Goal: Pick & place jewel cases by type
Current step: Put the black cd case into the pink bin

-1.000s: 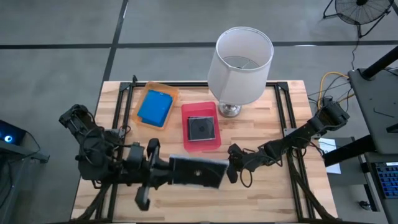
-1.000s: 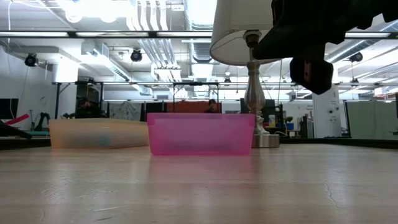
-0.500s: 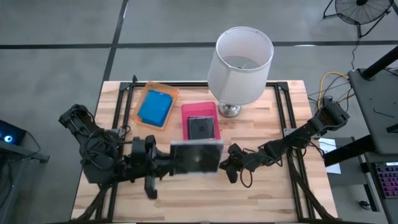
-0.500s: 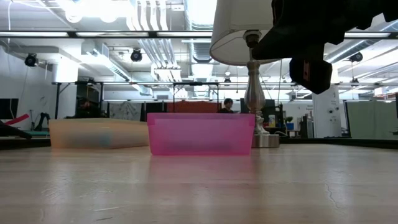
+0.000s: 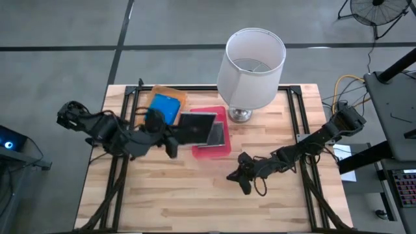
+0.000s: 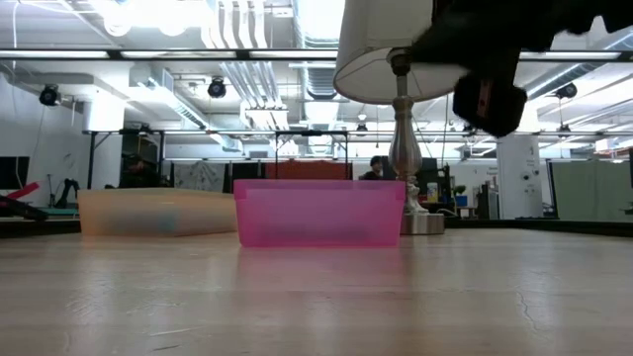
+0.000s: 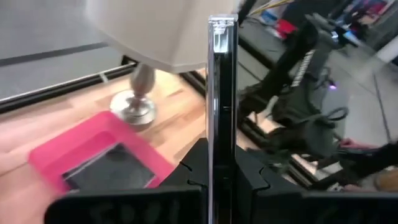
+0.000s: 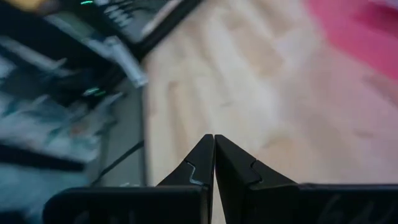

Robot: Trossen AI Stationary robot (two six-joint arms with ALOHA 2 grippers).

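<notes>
My left gripper [image 5: 177, 133] is shut on a dark grey and clear jewel case [image 5: 198, 128], which hangs over the pink tray [image 5: 209, 151]. In the left wrist view the case [image 7: 222, 74] shows edge-on. A second dark case [image 7: 109, 171] lies flat in the pink tray. A bright blue case [image 5: 162, 108] lies in the orange tray [image 5: 170, 91] at the far left. My right gripper [image 5: 232, 177] is shut with nothing in it, over the bare table to the near right of the pink tray. My left gripper pinches the case's left edge [image 5: 182, 130] between its two fingers [image 7: 245, 177]. The fingers come from the table's left, slanting a little downward. The case is lifted clear, above the pink tray's left part, its broad face turned mostly upward in the high view.
A table lamp with a white shade [image 5: 255, 60] stands on its metal base [image 5: 240, 116] just right of the pink tray's far end. Black frame rails [image 5: 296, 117] run along the table's sides. Bare wood [image 5: 195, 195] lies toward the near edge.
My left gripper has swung from the table's near middle toward the far edge, turning as it went. It has carried the dark case, still held, from beside my right gripper to above the pink tray. My right gripper stays where it was.
</notes>
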